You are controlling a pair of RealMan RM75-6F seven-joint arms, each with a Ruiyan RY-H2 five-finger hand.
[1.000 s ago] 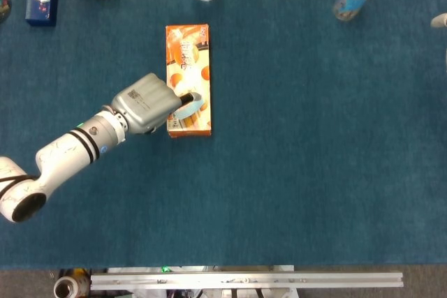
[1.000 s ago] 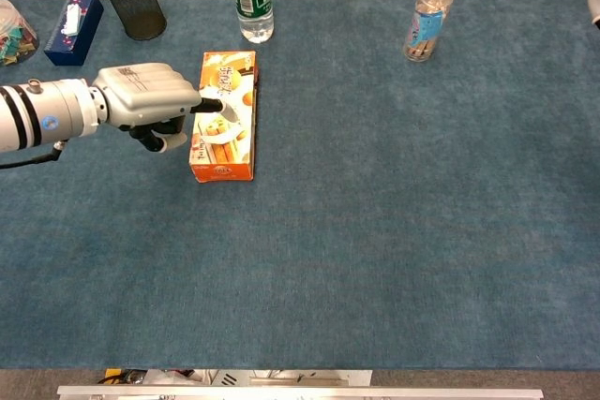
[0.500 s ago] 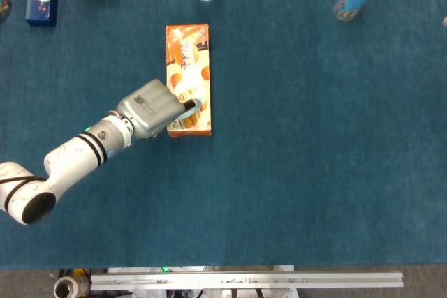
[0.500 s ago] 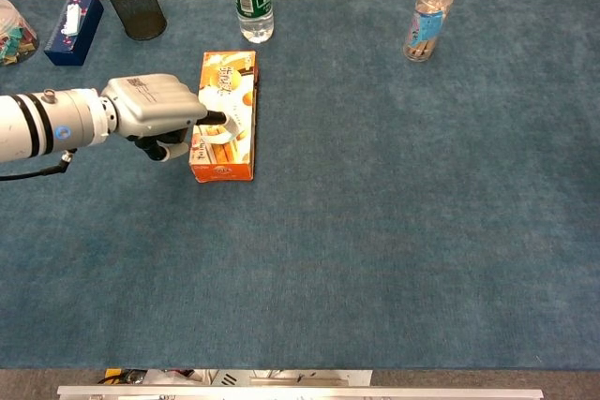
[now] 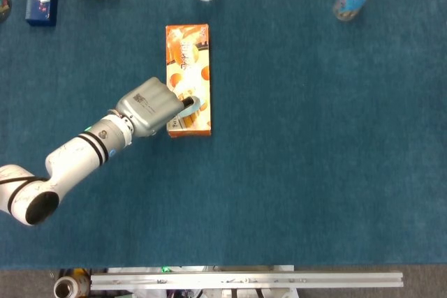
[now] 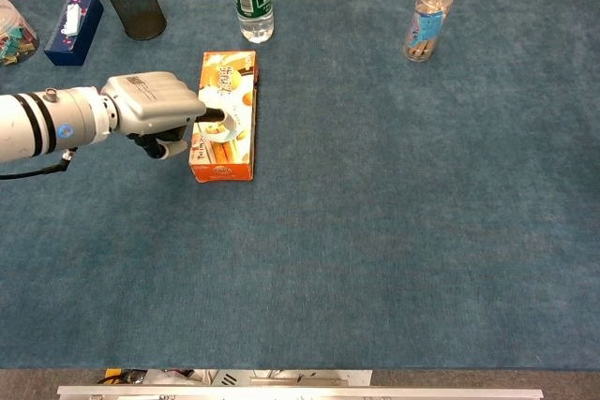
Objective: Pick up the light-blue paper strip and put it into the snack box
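Fingers (image 5: 187,102) hiding light-blue paper strip (image 5: 196,107) over snack box (image 5: 188,47)

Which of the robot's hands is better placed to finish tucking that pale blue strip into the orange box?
The left hand: its fingers are already at the orange snack box with the light-blue paper strip. Only a fingertip of the right hand is visible.

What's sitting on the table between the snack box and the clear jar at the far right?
Nothing: in the chest view, only bare blue cloth runs from the snack box to the clear jar.
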